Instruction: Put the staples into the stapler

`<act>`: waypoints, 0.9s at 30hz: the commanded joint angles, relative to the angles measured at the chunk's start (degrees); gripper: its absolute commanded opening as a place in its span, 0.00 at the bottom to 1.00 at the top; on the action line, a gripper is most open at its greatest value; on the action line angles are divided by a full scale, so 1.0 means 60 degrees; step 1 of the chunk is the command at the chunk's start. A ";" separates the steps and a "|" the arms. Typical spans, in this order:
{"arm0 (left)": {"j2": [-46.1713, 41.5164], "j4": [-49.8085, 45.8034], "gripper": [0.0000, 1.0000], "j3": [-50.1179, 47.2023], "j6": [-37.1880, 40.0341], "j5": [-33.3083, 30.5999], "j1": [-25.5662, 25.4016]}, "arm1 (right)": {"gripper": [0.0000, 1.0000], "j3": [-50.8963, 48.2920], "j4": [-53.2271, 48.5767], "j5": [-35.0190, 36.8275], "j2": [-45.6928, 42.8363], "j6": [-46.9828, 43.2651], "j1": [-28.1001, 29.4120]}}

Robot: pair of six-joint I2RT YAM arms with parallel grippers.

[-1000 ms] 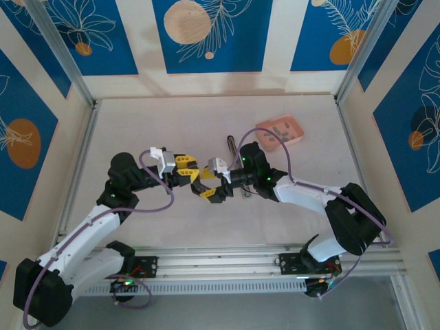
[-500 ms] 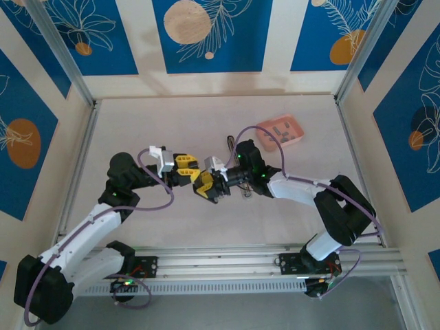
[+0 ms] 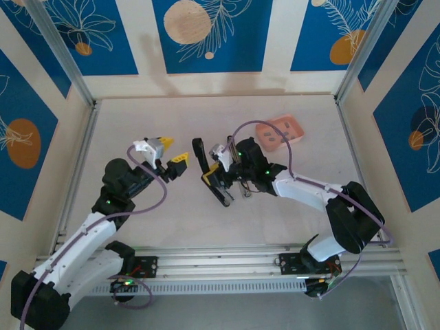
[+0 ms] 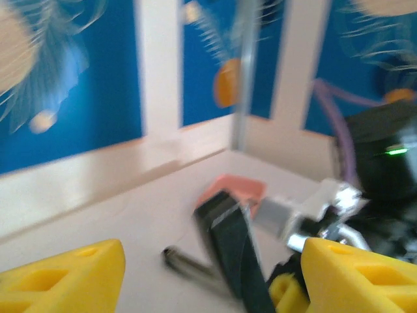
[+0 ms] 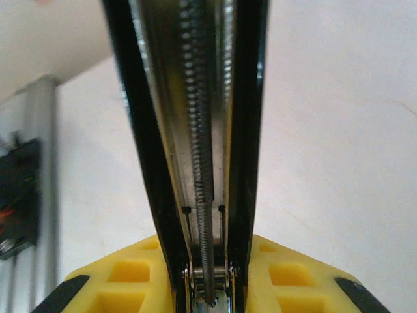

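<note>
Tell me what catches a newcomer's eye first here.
The stapler, opened with its silvery spring rail bare, sits clamped in the right end effector at table centre. The left end effector hangs open just left of it; the pink tray of staples lies back right.

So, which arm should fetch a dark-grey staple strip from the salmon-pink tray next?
Probably right, being nearer the tray, though the left gripper is open and empty, while the right gripper must first set down the slim black stapler.
</note>
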 commanded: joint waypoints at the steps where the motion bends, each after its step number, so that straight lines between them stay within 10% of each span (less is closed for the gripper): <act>1: -0.0056 -0.1587 0.72 -0.0424 -0.0708 -0.2910 -0.0009 | 0.00 0.1255 -0.2493 0.3039 0.0078 0.2500 0.0202; 9: 0.0095 -0.1950 0.72 -0.1048 -0.1333 -0.3384 -0.0016 | 0.00 0.4023 -0.6117 0.4883 0.2258 0.4106 0.0510; 27: 0.0984 -0.2122 0.73 -0.0708 -0.1083 -0.3269 -0.0009 | 0.02 0.6950 -0.7574 0.4903 0.5580 0.4720 0.0046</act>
